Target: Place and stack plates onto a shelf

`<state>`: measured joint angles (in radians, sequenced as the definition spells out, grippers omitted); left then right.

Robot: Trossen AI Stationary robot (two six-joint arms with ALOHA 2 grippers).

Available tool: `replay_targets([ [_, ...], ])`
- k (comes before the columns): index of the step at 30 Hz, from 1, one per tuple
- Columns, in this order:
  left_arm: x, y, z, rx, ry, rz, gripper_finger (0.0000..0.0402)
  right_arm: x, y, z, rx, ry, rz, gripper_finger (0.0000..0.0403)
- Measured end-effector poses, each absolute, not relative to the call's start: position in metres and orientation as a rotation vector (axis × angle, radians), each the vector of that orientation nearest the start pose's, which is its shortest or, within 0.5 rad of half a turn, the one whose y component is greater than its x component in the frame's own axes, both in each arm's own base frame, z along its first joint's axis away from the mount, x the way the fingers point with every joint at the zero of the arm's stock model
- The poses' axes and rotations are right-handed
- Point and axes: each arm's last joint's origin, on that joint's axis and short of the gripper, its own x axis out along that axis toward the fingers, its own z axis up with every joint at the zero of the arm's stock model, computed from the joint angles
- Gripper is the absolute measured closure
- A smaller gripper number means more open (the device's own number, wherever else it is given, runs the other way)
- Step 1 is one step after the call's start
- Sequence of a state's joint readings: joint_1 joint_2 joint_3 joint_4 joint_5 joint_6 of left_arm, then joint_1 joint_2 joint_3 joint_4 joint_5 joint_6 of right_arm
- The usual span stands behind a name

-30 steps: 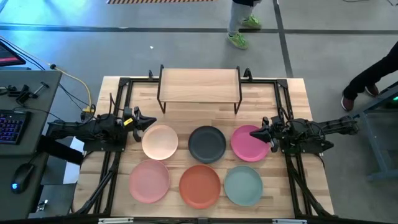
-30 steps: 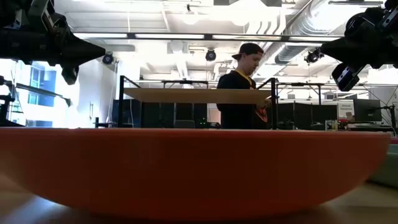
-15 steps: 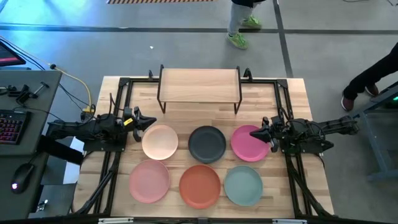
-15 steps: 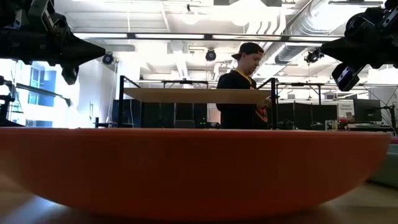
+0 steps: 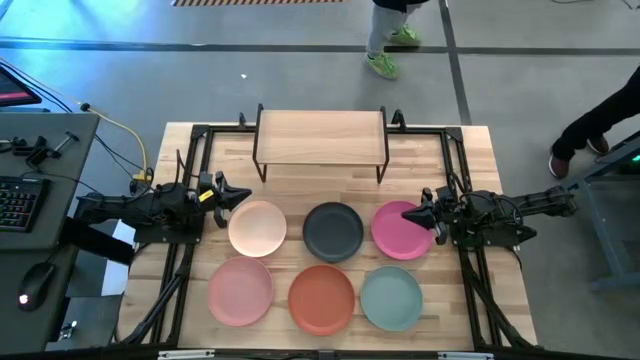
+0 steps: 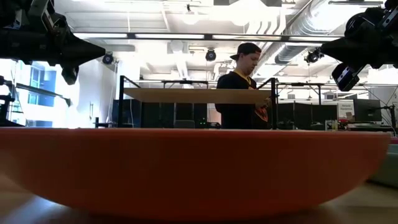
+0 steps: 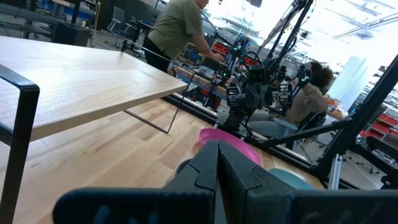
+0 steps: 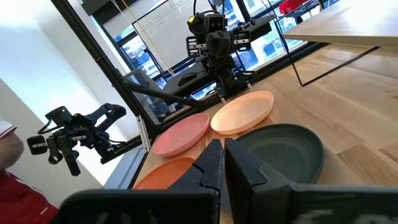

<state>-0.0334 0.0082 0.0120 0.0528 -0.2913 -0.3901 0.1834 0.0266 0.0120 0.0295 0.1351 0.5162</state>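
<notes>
You have six plates laid in two rows of three on the slatted tabletop point(image 5: 330, 175), none touching its neighbour but with only narrow gaps between rims. The back row runs cream plate point(image 5: 257, 227), dark grey plate point(image 5: 333, 230), magenta plate point(image 5: 401, 230); the front row runs pale pink plate point(image 5: 240, 290), orange-red plate point(image 5: 321, 298), pale teal plate point(image 5: 391, 297). The shelf point(image 5: 320, 134) stands at the far edge of the tabletop, its board bare, with a strip of open wood between its legs and the back row — that is your widest free lane.

Your left gripper point(image 5: 238, 194) reaches in from the left side, level and pointing inward, its tip just beside the cream plate's rim and raised off the tabletop in the low view; its fingers are pressed together with nothing between them. Your right gripper point(image 5: 414, 214) mirrors it from the right, its tip over the magenta plate's back half — fingers likewise closed on nothing.

From table height the orange-red plate fills the foreground, and the shelf board shows as a thin line behind it. Beyond the tabletop a person point(image 6: 241, 84) stands behind the shelf; legs of one more person show on the grey floor. A desk with a keyboard point(image 5: 18, 203) and mouse point(image 5: 38, 282) sits off the left side.
</notes>
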Motion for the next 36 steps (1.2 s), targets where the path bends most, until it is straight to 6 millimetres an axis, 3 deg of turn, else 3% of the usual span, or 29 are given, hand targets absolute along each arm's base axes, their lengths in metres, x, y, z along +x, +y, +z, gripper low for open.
replay_targets([
  [21, 0.096, 0.005, 0.172, -0.397, -0.106, 0.243, 0.0401, 0.097, 0.013, 0.169, 0.521, -0.019, 0.032, 0.0402],
  [26, 0.096, 0.005, 0.172, -0.397, -0.106, 0.243, 0.0401, 0.092, 0.005, 0.198, 0.845, -0.395, -0.109, 0.0402],
  [28, 0.096, 0.005, 0.172, -0.397, -0.106, 0.243, 0.0401, 0.088, 0.002, 0.205, 0.880, -0.492, -0.144, 0.0402],
  [36, 0.096, 0.005, 0.172, -0.397, -0.106, 0.243, 0.0401, 0.083, 0.001, 0.220, 0.916, -0.599, -0.099, 0.0402],
])
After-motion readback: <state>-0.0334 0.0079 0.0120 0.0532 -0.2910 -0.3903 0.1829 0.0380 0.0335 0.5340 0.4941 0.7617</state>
